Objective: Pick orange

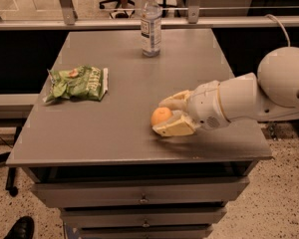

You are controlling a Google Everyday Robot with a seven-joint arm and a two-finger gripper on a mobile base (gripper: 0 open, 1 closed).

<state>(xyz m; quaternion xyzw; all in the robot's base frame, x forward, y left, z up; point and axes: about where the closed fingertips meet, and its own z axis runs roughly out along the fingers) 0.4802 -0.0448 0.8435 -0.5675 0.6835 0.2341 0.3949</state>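
The orange [160, 115] rests on the grey table [114, 128], near its front right part. My gripper [161, 117] reaches in from the right on a white arm [239, 103]. Its two cream fingers [173, 129] close around the orange, one behind it and one in front. The orange sits on the table surface between them.
A clear water bottle [151, 24] stands upright at the table's far edge. A green snack bag [77, 83] lies flat on the left side. Drawers [139, 198] sit under the tabletop. A railing and glass run behind the table.
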